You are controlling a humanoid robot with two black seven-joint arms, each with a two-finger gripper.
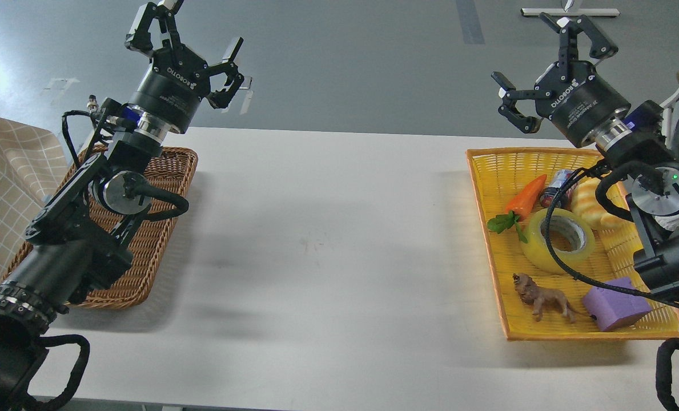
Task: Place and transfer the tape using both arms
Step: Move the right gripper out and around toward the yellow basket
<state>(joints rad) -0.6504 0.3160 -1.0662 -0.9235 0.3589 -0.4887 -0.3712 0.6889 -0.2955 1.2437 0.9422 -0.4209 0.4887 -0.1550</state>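
A long white table (328,245) fills most of the view, with a grey floor (362,63) beyond its far edge and a checked beige cloth (8,182) at the left.

The left gripper (186,50) is raised above the table's far left corner, its fingers spread wide and holding nothing. The right gripper (550,63) is raised over the far right side, also spread wide and empty. Neither touches any object.

A brown wicker basket (162,228) lies on the left side of the table, partly hidden under the left arm; the visible part holds nothing.

A yellow tray (490,188) lies on the right side. In it the tape (556,242) lies flat near the middle, with a black cable crossing over it. A toy carrot (525,200) with green leaves lies just behind the tape, beside a small can (556,187) and a yellow-striped bread toy (590,208). Nearer the front edge are a brown toy lion (545,297) and a purple block (616,305).
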